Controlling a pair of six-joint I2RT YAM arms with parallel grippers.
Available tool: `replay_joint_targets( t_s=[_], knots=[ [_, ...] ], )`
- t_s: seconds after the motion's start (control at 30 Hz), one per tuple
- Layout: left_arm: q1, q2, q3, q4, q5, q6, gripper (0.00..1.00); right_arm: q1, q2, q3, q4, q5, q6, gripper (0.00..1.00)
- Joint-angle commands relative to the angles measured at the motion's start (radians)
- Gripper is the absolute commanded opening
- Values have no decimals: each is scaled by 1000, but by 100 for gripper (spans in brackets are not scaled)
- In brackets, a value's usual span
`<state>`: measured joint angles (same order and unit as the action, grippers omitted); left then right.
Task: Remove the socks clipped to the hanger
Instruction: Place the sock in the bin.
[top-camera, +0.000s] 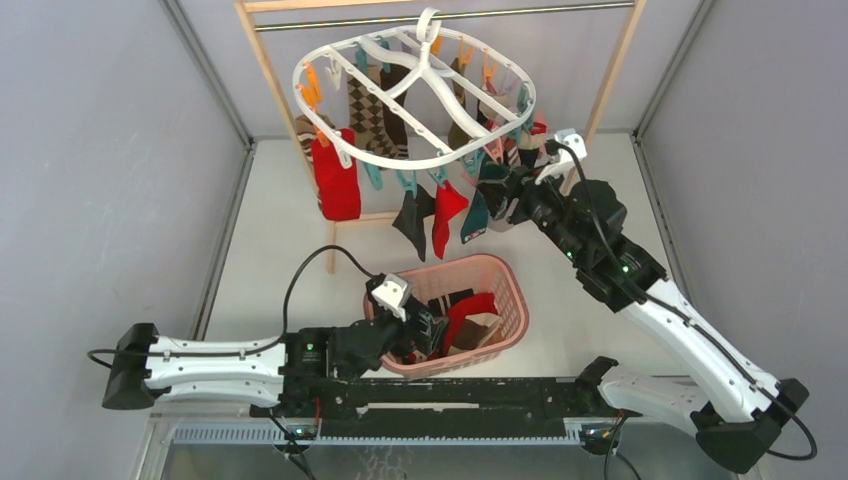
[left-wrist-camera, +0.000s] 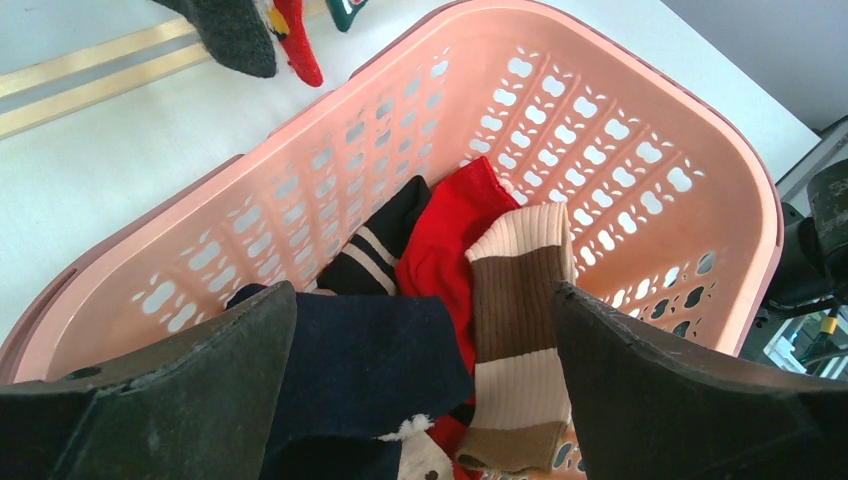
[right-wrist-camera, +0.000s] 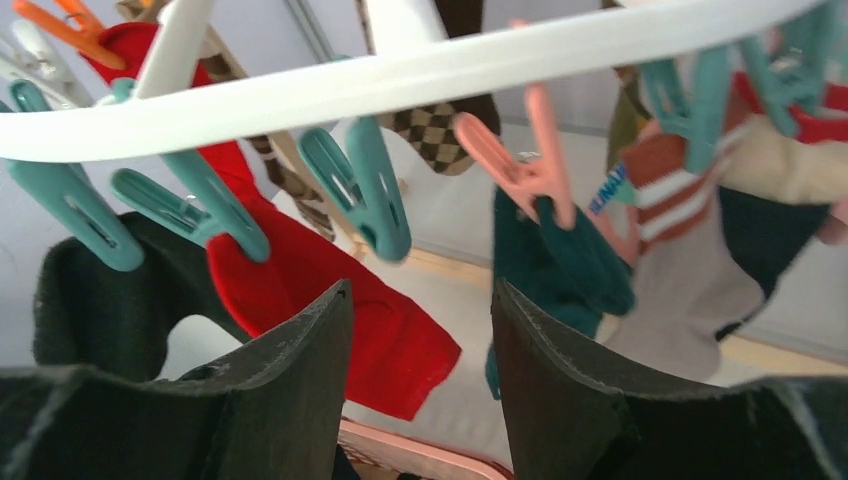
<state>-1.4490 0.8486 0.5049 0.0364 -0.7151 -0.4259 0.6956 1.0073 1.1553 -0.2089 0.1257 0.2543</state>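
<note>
socks on hanger: clipped in a row under the white oval rim, which hangs by its hook from a wooden-framed rail.
right gripper: fingers spread, nothing between them, raised just below the rim's near edge. an empty teal clip sits above the gap. a red sock hangs past its left finger. a teal sock, held by a pink clip, hangs past its right finger. neither sock is touched.
left gripper: fingers spread, holding nothing, well apart from the hanger, poised over the pink basket.
basket contents: loose socks, namely red, brown-and-cream striped, navy, black with pale stripes.
surface: white table; basket stands near the arm bases.
room: grey walls on both sides and behind.
</note>
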Motion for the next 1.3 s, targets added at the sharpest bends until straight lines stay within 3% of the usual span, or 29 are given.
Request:
replay_joint_targets(
  t_s=[0.0, 0.43, 0.57, 0.73, 1.0, 1.27],
  knots=[
    [-4, -25, 10, -8, -26, 8, 100, -63, -94, -49, 8, -28, 41, 60],
    [-14, -54, 33, -29, -21, 13, 100, -179, -103, -186, 68, -114, 86, 62],
    [-21, -51, 52, -60, -21, 17, 100, -178, -46, -187, 102, -115, 90, 72],
    [-30, -56, 59, -65, -24, 25, 100, -175, 31, -187, 170, -111, 94, 76],
    [-33, -83, 57, -83, -35, 30, 100, -146, 156, -187, 259, 10, 126, 85],
    [-34, -113, 46, -91, -40, 33, 100, -110, 247, -187, 284, 183, 170, 84]
  ],
)
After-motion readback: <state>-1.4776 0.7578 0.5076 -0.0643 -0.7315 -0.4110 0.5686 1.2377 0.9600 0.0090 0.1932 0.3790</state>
